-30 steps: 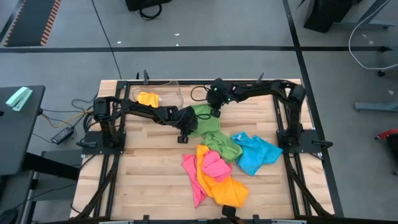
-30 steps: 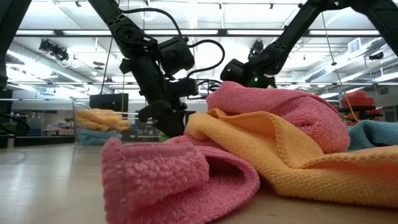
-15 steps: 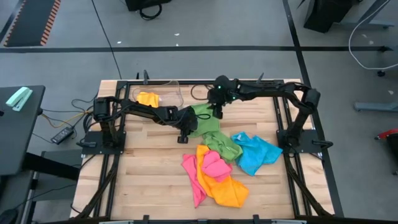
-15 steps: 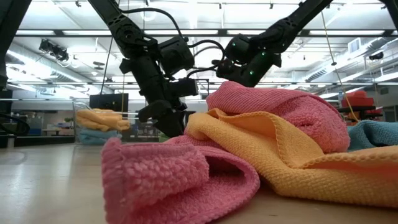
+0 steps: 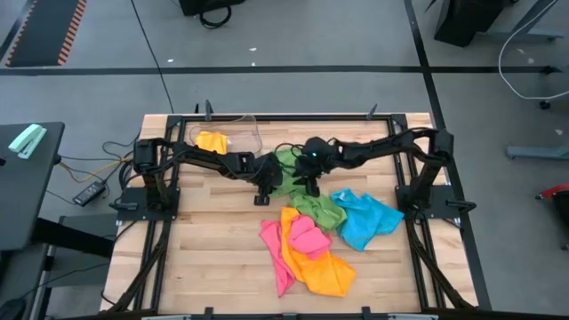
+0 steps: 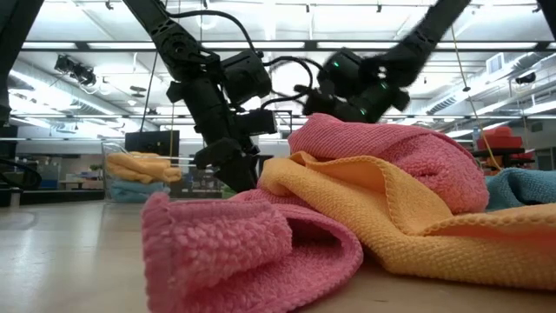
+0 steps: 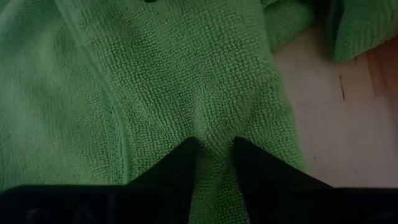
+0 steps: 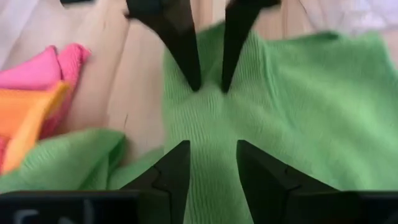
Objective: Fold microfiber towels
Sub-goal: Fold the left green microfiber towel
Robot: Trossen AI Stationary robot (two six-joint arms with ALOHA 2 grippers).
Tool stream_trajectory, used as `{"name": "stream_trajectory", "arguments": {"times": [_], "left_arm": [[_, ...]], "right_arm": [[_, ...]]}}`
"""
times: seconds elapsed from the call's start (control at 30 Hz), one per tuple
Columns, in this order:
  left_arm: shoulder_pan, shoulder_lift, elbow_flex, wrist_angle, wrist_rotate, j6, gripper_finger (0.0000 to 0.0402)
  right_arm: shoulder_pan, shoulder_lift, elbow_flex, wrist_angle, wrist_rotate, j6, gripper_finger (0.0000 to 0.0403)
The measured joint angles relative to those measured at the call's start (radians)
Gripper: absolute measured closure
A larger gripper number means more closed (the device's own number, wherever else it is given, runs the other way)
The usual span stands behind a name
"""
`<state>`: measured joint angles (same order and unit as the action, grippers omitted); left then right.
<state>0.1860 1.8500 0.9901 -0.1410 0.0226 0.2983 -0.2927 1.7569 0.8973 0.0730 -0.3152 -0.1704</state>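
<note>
A green towel (image 5: pixel 318 210) lies rumpled on the wooden table (image 5: pixel 204 240) at mid-table. It fills the left wrist view (image 7: pixel 155 74) and shows in the right wrist view (image 8: pixel 298 106). My left gripper (image 5: pixel 264 190) is part open at its left edge. My right gripper (image 5: pixel 311 182) is open just above the same towel (image 8: pixel 208 158), close to the right of the left gripper; I cannot tell whether it touches the cloth. Pink (image 5: pixel 307 238), orange-yellow (image 5: pixel 320 267) and blue (image 5: pixel 366 218) towels lie heaped nearer the front edge. My left gripper has a raised ridge of the green towel (image 7: pixel 214 146) between its two fingers (image 8: pixel 186 59), close to the towel's left edge. The fingers come from above, slanting down. The rest of the towel lies slack on the table.
A clear plastic bin (image 5: pixel 233 133) stands at the far left with an orange-yellow cloth (image 5: pixel 211 140) in it; it also shows in the low view (image 6: pixel 139 169). Bare wood lies at the near left (image 5: pixel 213 258). The pink and orange towels fill the low view's foreground (image 6: pixel 347 209).
My right gripper has come from near the table's far edge toward the near edge, to just above the green towel beside my left gripper. My left gripper and the towels have kept still.
</note>
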Motion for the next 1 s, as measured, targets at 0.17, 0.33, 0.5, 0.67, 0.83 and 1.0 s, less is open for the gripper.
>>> {"name": "stream_trajectory", "arguments": {"times": [0.17,0.33,0.5,0.67,0.83,1.0], "left_arm": [[0.0,0.0,0.0,0.002,0.0,0.0,0.0267],[0.0,-0.06,0.0,-0.037,-0.008,0.001,0.0258],[0.0,-0.185,0.001,-0.122,-0.022,0.001,0.026],[-0.018,-0.267,0.002,-0.219,-0.023,0.033,0.027],[-0.072,-0.255,0.001,-0.226,-0.03,0.112,0.0256],[-0.124,-0.186,0.0,-0.156,-0.062,0.132,0.021]], "right_arm": [[-0.008,0.0,-0.125,0.157,0.044,0.067,0.0272],[-0.006,0.0,-0.16,0.165,0.081,0.097,0.0274],[-0.012,0.0,-0.169,0.144,0.106,0.118,0.0274],[-0.012,0.0,-0.169,0.143,0.114,0.122,0.0274],[-0.012,0.0,-0.169,0.151,0.116,0.124,0.0274],[-0.012,0.0,-0.17,0.169,0.118,0.143,0.0274]]}}
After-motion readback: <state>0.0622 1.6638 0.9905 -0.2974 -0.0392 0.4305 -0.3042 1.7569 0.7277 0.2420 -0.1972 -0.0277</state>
